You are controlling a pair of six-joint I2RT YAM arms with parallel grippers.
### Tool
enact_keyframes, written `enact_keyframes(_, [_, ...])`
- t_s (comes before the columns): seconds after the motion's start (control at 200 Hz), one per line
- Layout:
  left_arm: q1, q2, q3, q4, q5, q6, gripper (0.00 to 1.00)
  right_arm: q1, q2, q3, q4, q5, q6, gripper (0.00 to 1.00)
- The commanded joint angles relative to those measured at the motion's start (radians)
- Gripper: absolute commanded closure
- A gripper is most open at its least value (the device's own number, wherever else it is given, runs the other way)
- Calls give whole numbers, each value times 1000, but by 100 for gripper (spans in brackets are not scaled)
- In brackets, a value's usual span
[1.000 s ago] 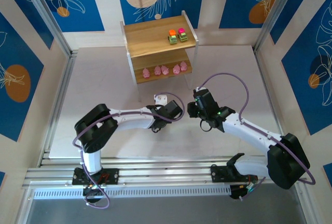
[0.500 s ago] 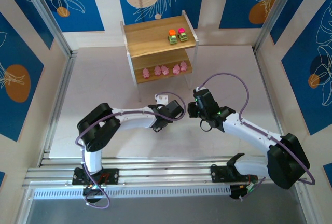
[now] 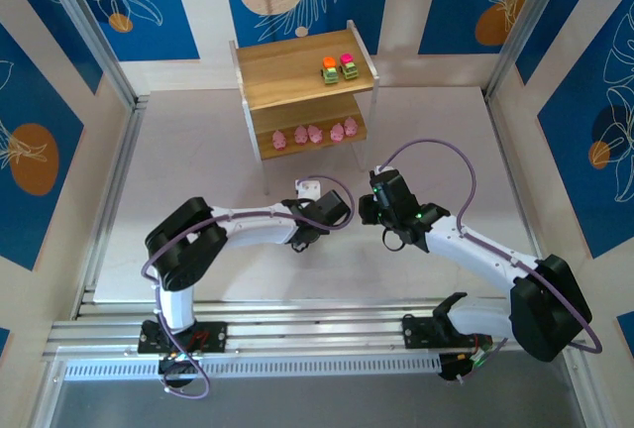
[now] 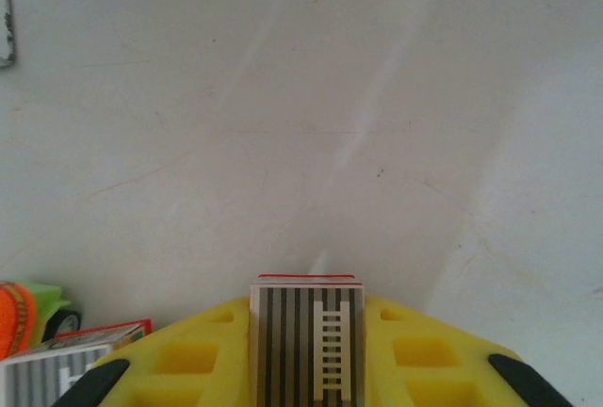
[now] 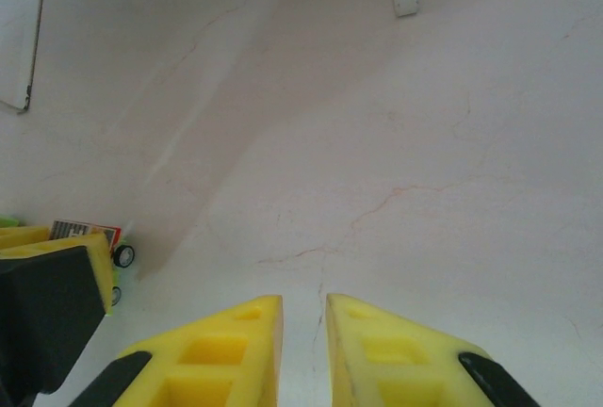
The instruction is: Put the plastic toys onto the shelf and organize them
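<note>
Reaching from its base at 7 o'clock of the overhead view, the left arm point(image 3: 253, 225) bends at the elbow and stretches its forearm toward 3 o'clock, low over the pale table point(image 3: 198, 170). The right arm point(image 3: 475, 250) comes from 5 o'clock and stretches toward 10 o'clock, so the two wrists are near each other at the centre, a little apart.

The left gripper point(image 4: 306, 320) presses its yellow fingers point(image 4: 188, 355) on a small striped block toy point(image 4: 303, 350) of grey and white plastic, with a ladder pattern on its face and a red top edge. This toy sits between the tips at 6 o'clock of the wrist view. At 8 o'clock of that view are a green toy with orange top point(image 4: 24, 311) and a second striped block point(image 4: 66, 367). The right gripper point(image 5: 303, 311) holds nothing; its jaws are drawn together with only a thin slit between them.

The small two-tier shelf point(image 3: 287, 76), with light wooden boards and thin white legs, stands at 12 o'clock of the table. On its upper board two green-based toys point(image 3: 337, 69), one with an orange top and one with a pink top, stand side by side. On the lower board five pink pig-like figures point(image 3: 315, 135) stand in a row.
</note>
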Motion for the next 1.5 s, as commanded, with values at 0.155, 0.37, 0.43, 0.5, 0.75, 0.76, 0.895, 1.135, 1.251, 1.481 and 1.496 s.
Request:
enact_keyframes(0.155, [-15, -119, 65, -114, -44, -4, 83, -5, -15, -5, 1, -21, 15, 80])
enact_keyframes(0.37, [-30, -171, 123, -175, -68, 8, 83, -5, -16, -4, 1, -30, 17, 80])
enact_keyframes(0.43, [-33, -183, 143, -191, -73, 14, 83, -5, -18, -3, 0, -30, 17, 80])
enact_keyframes(0.5, [-37, -193, 170, -210, -77, 20, 83, -6, -19, -3, 0, -31, 17, 80])
enact_keyframes(0.75, [-47, -213, 279, -287, -84, 55, 83, -8, -27, -2, -6, -33, 17, 80])
enact_keyframes(0.76, [-47, -213, 284, -289, -84, 58, 83, -8, -28, -3, -6, -32, 18, 81])
enact_keyframes(0.895, [-51, -225, 349, -326, -93, 81, 83, -10, -31, -3, -8, -35, 18, 80])
enact_keyframes(1.135, [-52, -226, 487, -393, -115, 133, 83, -11, -37, -2, -11, -40, 21, 81])
enact_keyframes(1.251, [-53, -215, 559, -419, -131, 162, 83, -11, -40, -2, -12, -40, 22, 80])
enact_keyframes(1.481, [-47, -168, 720, -460, -166, 243, 83, -13, -42, -4, -12, -46, 21, 80])
enact_keyframes(1.496, [-45, -163, 728, -464, -167, 247, 83, -14, -41, -3, -13, -48, 22, 80])
